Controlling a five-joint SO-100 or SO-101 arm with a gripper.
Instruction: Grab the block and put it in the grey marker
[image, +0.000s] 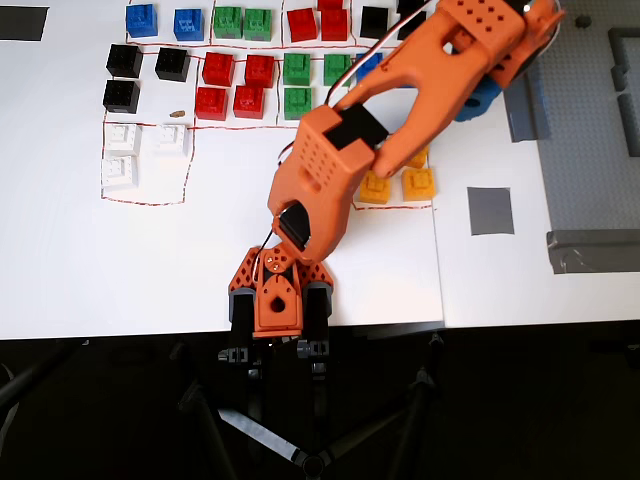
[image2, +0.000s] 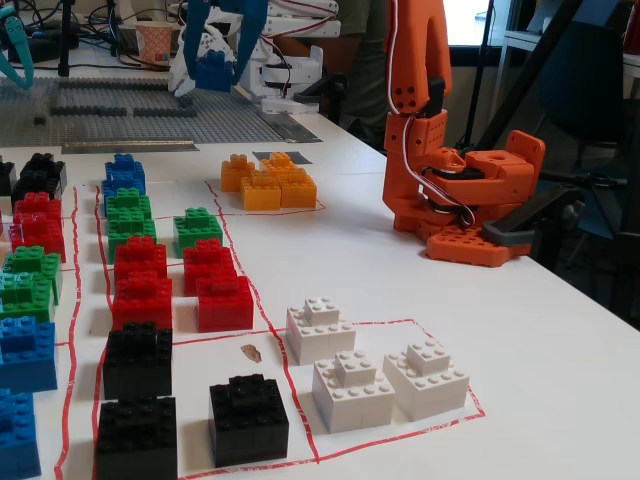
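My gripper has blue fingers and is shut on the small bright-blue block, holding it in the air above the far end of the table. In the overhead view the gripper shows as a blue part under the orange arm, up and to the right of the yellow blocks; the block itself is hidden there. The grey marker is a flat grey square on the white table, below the gripper in that view and bare. In the fixed view it lies just behind the yellow blocks.
Rows of blue, green, red, black, white and yellow blocks lie in red-outlined zones. A grey studded baseplate and a grey tape strip are at the right. The arm's base stands at the front edge.
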